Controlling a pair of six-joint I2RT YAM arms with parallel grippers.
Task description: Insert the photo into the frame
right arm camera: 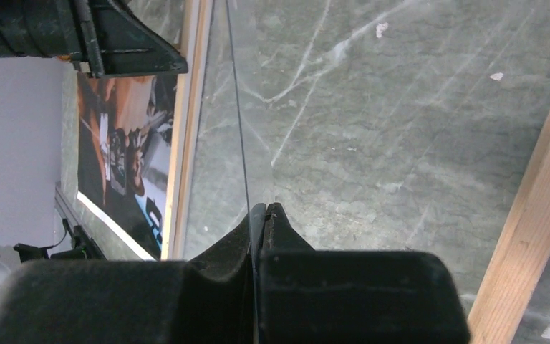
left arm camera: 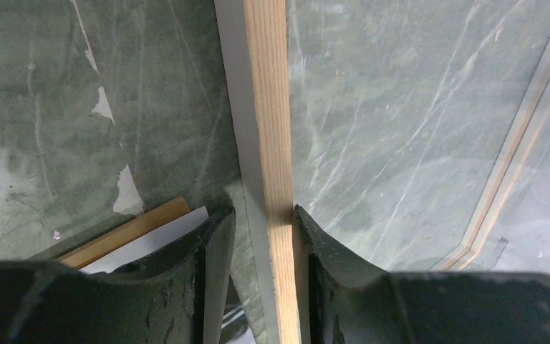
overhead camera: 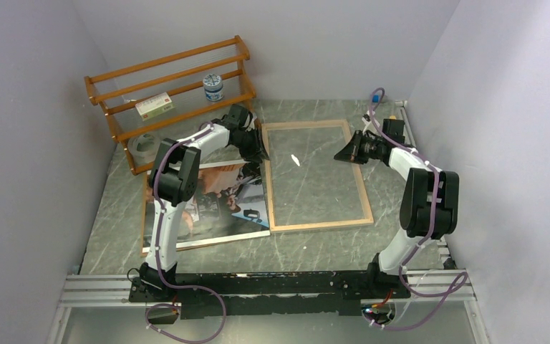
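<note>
The frame (overhead camera: 317, 226) lies flat mid-table, pale wood rim up. The photo (overhead camera: 218, 204) lies to its left on a brown backing sheet (overhead camera: 145, 215), partly under my left arm. My left gripper (overhead camera: 259, 153) straddles the frame's left rim (left arm camera: 272, 129) near the far corner. Its jaws are open: the right finger touches the rim, the left one stands off it. My right gripper (overhead camera: 341, 153) is shut on the thin edge of the clear pane (right arm camera: 238, 107), inside the right rim (right arm camera: 537, 201). The photo also shows in the right wrist view (right arm camera: 118, 150).
An orange-brown slatted rack (overhead camera: 168, 72) stands at the back left with a jar (overhead camera: 213, 87) and a small box (overhead camera: 154, 107) on it. A tape roll (overhead camera: 143, 147) sits beneath it. Walls close in on both sides. The photo's white corner (left arm camera: 150, 244) lies beside my left finger.
</note>
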